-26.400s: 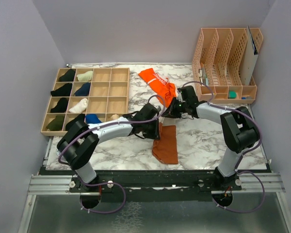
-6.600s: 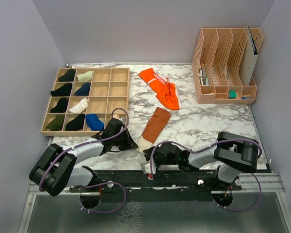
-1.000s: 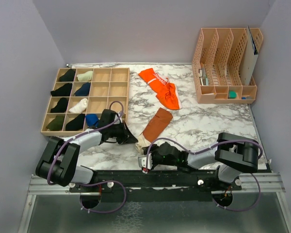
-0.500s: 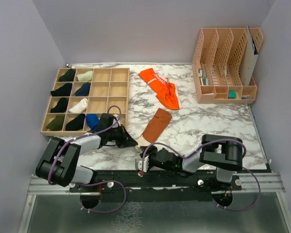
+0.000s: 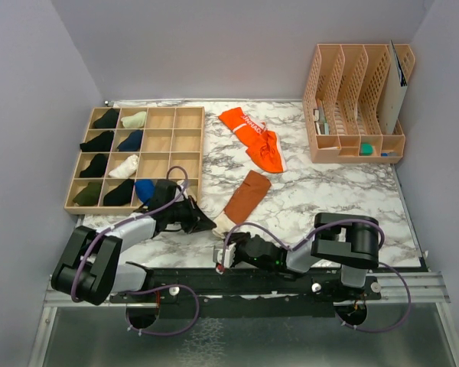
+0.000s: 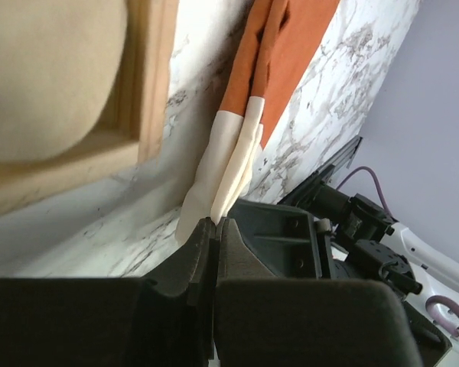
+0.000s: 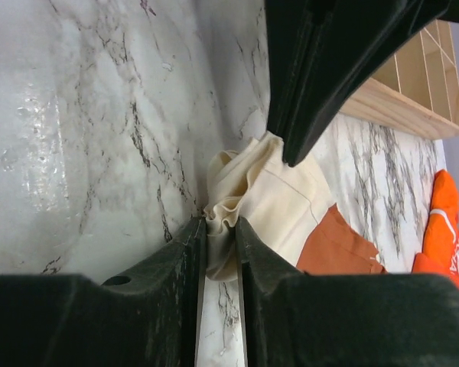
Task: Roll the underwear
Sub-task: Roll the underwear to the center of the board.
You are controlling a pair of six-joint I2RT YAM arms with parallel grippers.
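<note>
Marble-patterned, the bench (image 5: 329,206) carries a wooden tray (image 5: 185,164) of compartments at its left, and the orange underwear (image 5: 252,138) lies flat toward the far middle, well apart from both arms. Nearer, the rust-brown underwear (image 5: 246,195) stretches as a narrow folded strip from the bench's middle toward the near edge, its cream waistband end just right of the tray's near corner. The left claw (image 6: 216,223) is clenched on that waistband's tip, and the right claw (image 7: 221,229), facing it from the near side, grasps a bunched fold of the same band.
</note>
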